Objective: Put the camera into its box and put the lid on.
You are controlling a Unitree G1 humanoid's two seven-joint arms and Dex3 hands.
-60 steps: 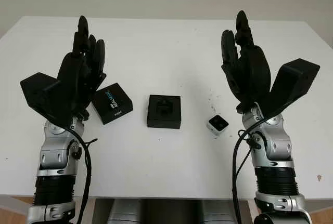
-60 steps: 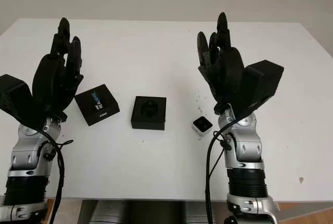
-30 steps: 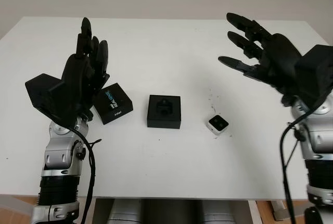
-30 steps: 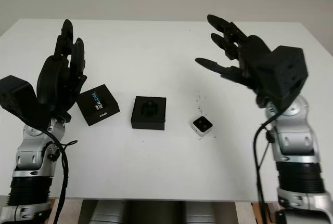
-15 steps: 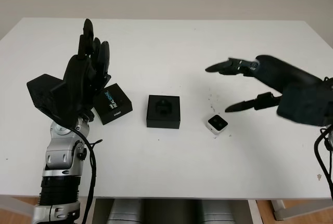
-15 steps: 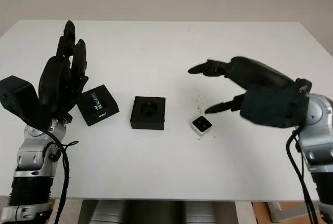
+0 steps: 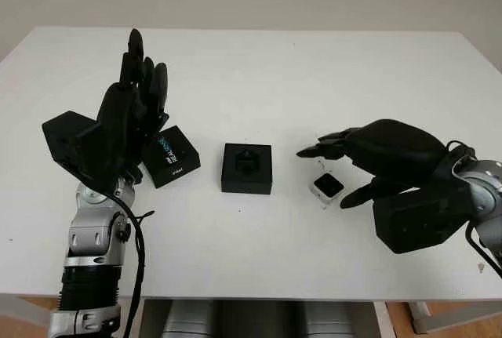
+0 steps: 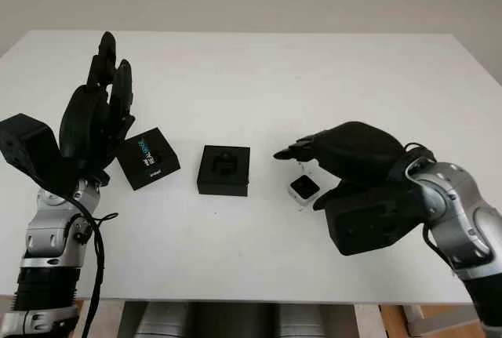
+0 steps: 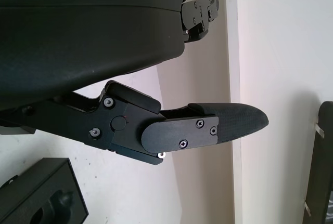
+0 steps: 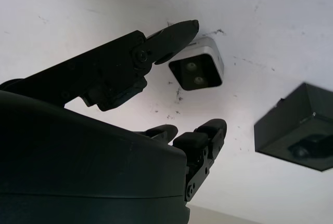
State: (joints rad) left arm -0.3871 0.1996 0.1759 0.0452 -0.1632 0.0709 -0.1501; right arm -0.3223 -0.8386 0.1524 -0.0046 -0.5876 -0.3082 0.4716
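Observation:
The small white camera (image 7: 328, 186) with a black face lies on the white table (image 7: 251, 71), right of centre. Left of it sits the open black box (image 7: 247, 168) with a moulded insert. Further left lies the black lid (image 7: 170, 156) with blue print. My right hand (image 7: 323, 177) hovers low over the camera, open, with its fingers on the far side and the thumb on the near side. In the right wrist view the camera (image 10: 197, 70) lies between the fingertips (image 10: 184, 29), untouched, and the box (image 10: 294, 135) is beyond. My left hand (image 7: 129, 110) is open and upright, just left of the lid.
Small dark specks mark the table (image 8: 259, 71) near the camera. The table's near edge (image 7: 251, 297) runs beneath my left forearm. In the left wrist view the box (image 9: 41, 198) sits below my finger (image 9: 208, 125).
My right hand has swung down from a raised pose and turned to point left, and now arches over the camera. The left hand has barely moved. Camera, box and lid have stayed put.

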